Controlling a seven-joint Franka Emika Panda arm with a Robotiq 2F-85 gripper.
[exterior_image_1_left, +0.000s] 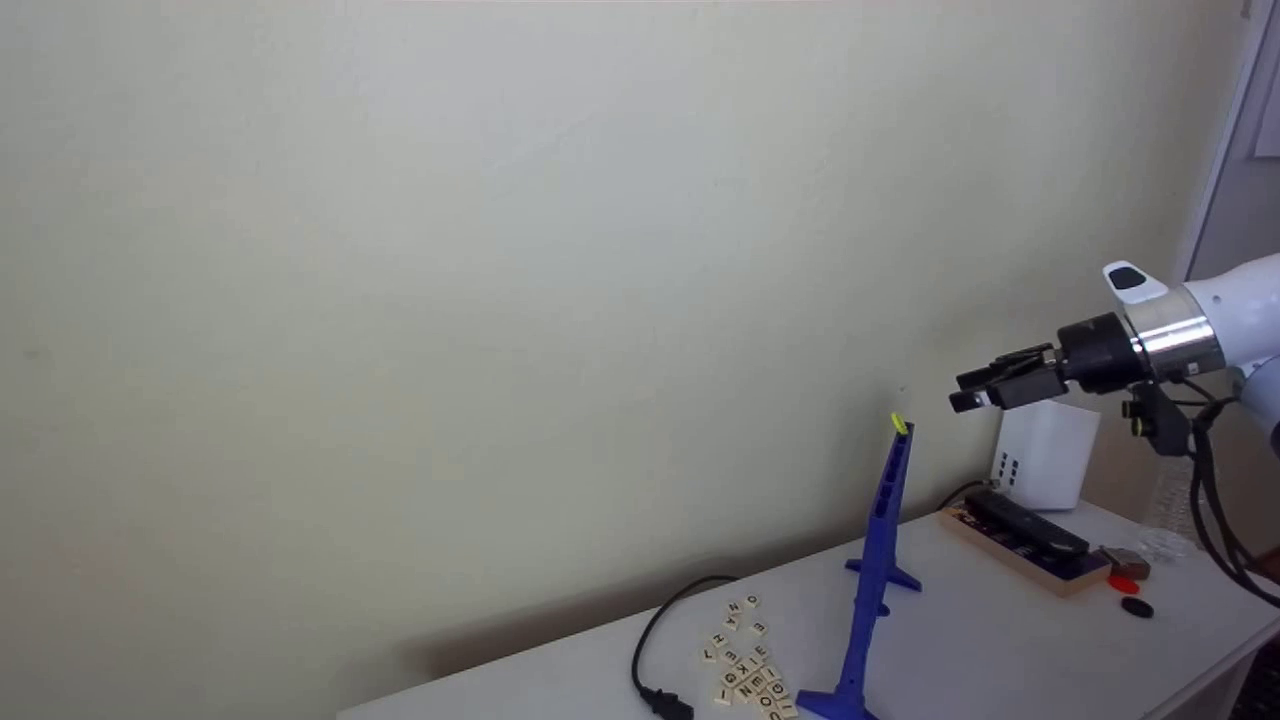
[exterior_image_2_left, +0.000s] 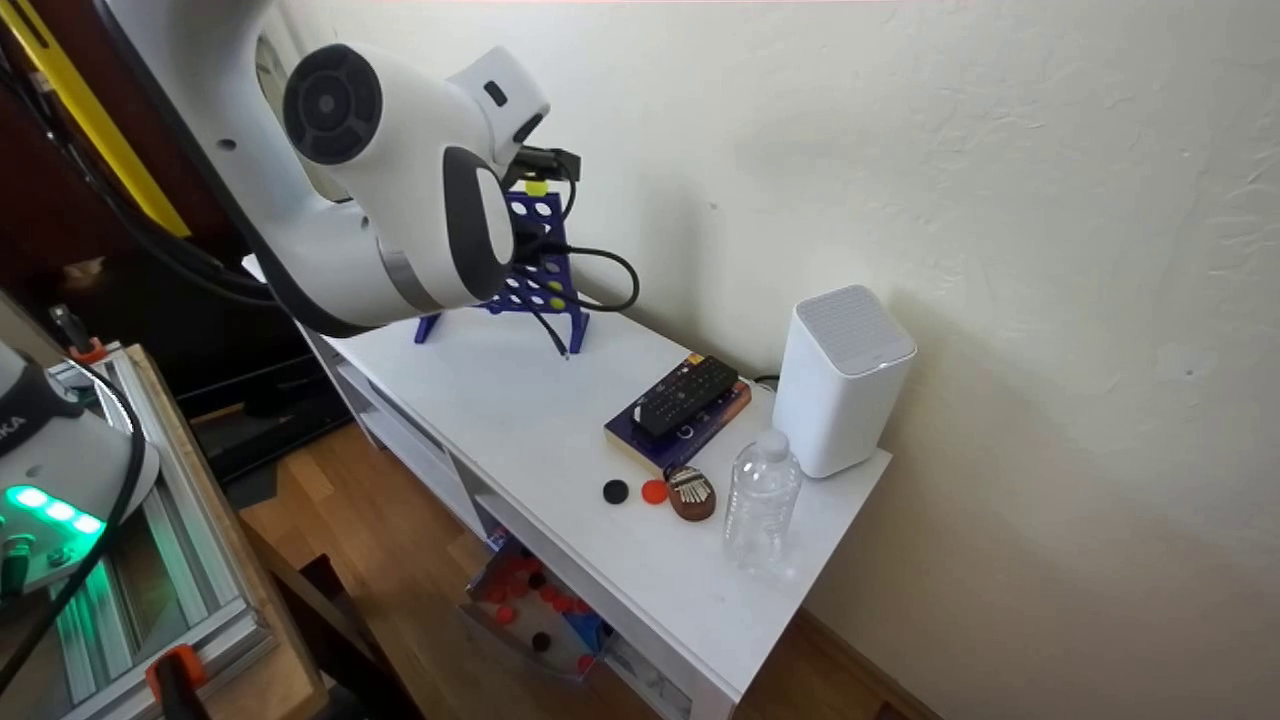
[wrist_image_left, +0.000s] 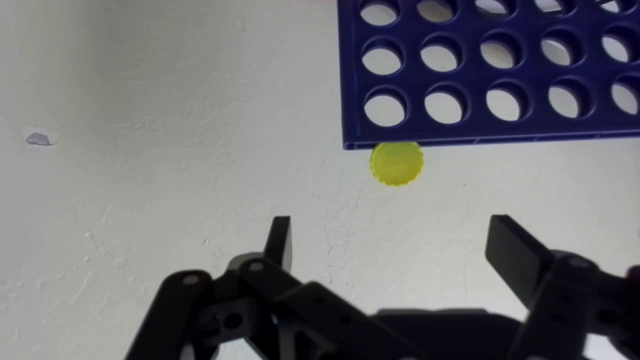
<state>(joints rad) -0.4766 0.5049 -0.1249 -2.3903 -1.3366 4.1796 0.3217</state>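
My gripper (wrist_image_left: 395, 240) is open and empty in the wrist view. In an exterior view the gripper (exterior_image_1_left: 966, 391) is raised above the white table, apart from the blue upright grid rack (exterior_image_1_left: 868, 590). The rack (wrist_image_left: 470, 133) has round holes and shows upside down in the wrist view. A yellow disc (wrist_image_left: 396, 164) sits partly in the slot at one end of its top edge, sticking out. The disc also shows in both exterior views (exterior_image_1_left: 899, 424) (exterior_image_2_left: 537, 187). It lies ahead of the gap between the fingers, not touched. The arm hides the gripper in an exterior view.
A remote (exterior_image_2_left: 688, 395) lies on a book (exterior_image_2_left: 628, 452). Near it are a thumb piano (exterior_image_2_left: 692, 495), a red disc (exterior_image_2_left: 654, 491), a black disc (exterior_image_2_left: 615, 491), a clear bottle (exterior_image_2_left: 762, 500) and a white box (exterior_image_2_left: 845, 400). Letter tiles (exterior_image_1_left: 745, 675) and a plug (exterior_image_1_left: 668, 704) lie beyond the rack.
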